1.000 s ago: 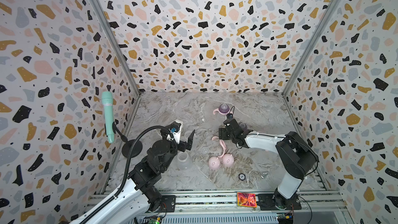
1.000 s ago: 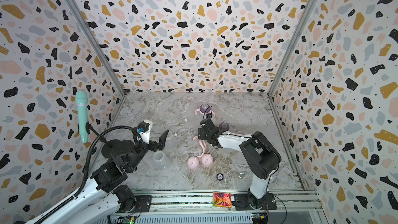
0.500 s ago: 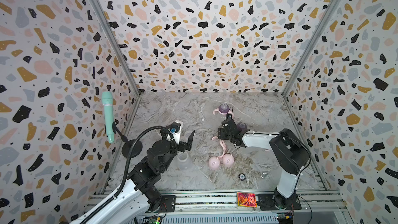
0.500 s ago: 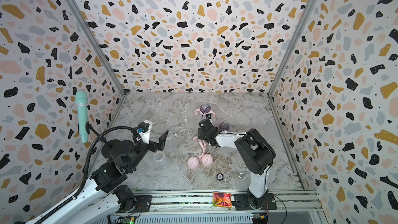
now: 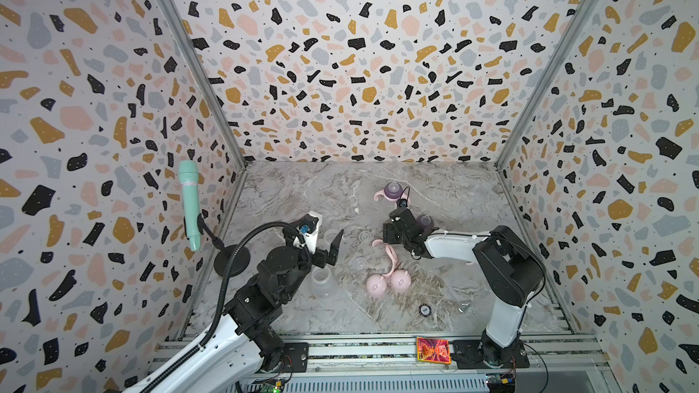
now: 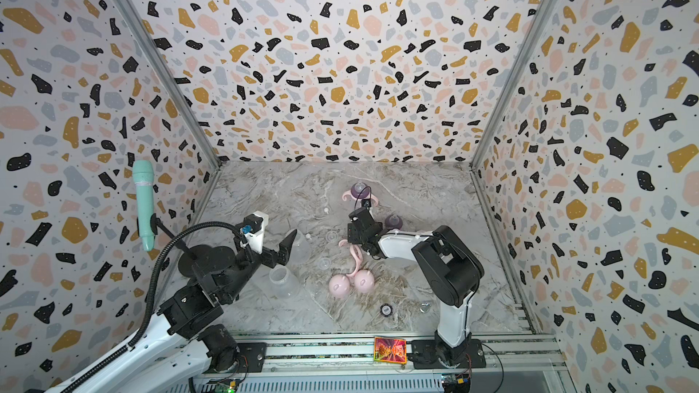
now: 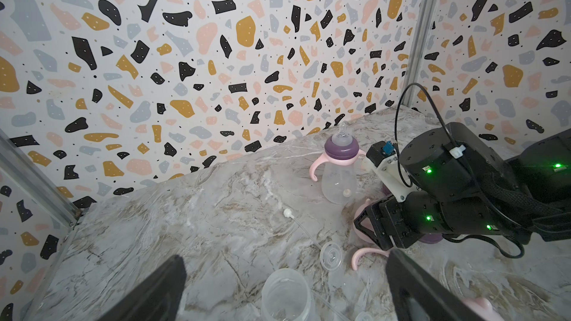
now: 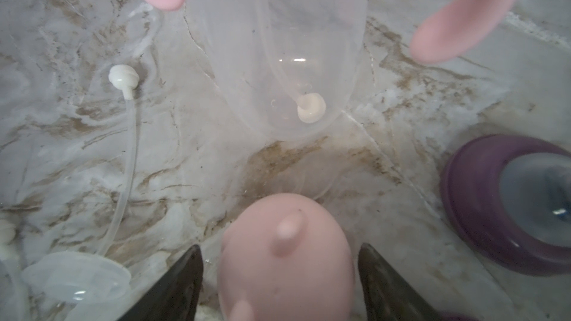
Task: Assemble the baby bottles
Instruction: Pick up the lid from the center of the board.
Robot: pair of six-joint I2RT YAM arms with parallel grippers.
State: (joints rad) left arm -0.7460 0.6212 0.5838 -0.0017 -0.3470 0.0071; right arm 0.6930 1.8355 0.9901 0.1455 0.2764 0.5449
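One baby bottle stands at the back with its purple collar and pink handles on; the left wrist view shows it too. My right gripper is low on the table, open, its jaws straddling a pink eared cap with a gap on each side. A purple collar lies beside it. Two more pink caps and a pink handled ring lie mid-table. My left gripper hangs open and empty over an uncapped clear bottle.
A mint-green microphone on a black stand occupies the left side. Loose straws with white weights and a clear disc lie between the arms. A small round black token and a metal ring sit near the front.
My right gripper has crept slightly left and its elbow has swung inward; its jaws have narrowed a little around the pink cap. The left arm is unchanged.
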